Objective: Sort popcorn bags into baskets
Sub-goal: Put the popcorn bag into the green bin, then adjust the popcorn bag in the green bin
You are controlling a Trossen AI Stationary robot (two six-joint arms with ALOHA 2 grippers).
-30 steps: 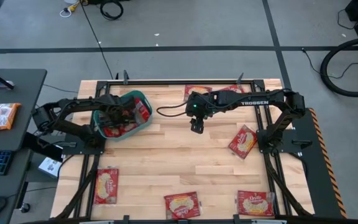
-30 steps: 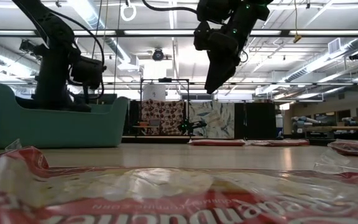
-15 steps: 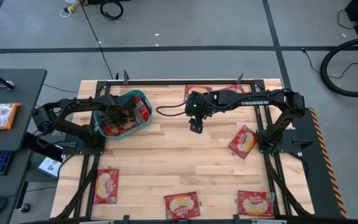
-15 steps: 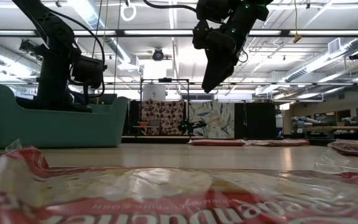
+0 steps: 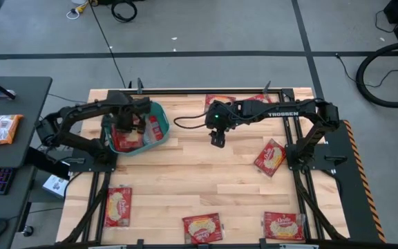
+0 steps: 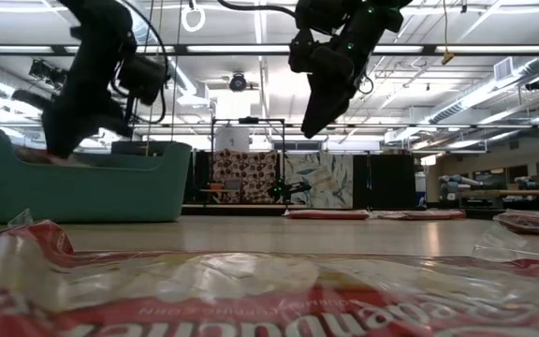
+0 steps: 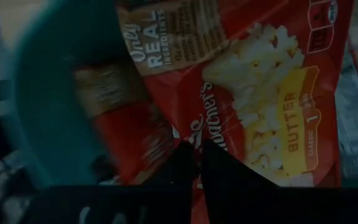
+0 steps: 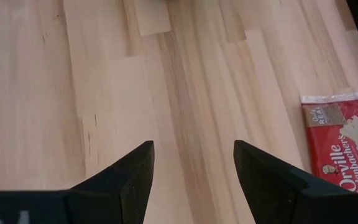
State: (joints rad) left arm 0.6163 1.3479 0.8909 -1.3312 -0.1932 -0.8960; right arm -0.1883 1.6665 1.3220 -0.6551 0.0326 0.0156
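**Six bags out on my table, one tub, two grippers**

My left gripper point(image 5: 125, 123) sits over the teal basket point(image 5: 159, 111) at the back left of the table point(image 5: 185, 166). Its fingers are pinched together, and my left wrist view shows them meeting right against a red popcorn bag point(image 7: 253, 93) lifted off the pile in the tub; they grip it. From above I make out at least two red bags in the basket, though my arm hides part of the pile.

My right gripper point(image 5: 217, 141) hangs above bare wood near the back middle, fingers spread wide and holding nothing.

Outside the tub I count six bags: two at the back edge point(image 5: 216, 101) point(image 5: 260, 99), one at the right point(image 5: 270, 157), and three along the front point(image 5: 119, 205) point(image 5: 202, 226) point(image 5: 284, 225), one of them just before the low camera point(image 6: 269, 290).

There is one basket only.
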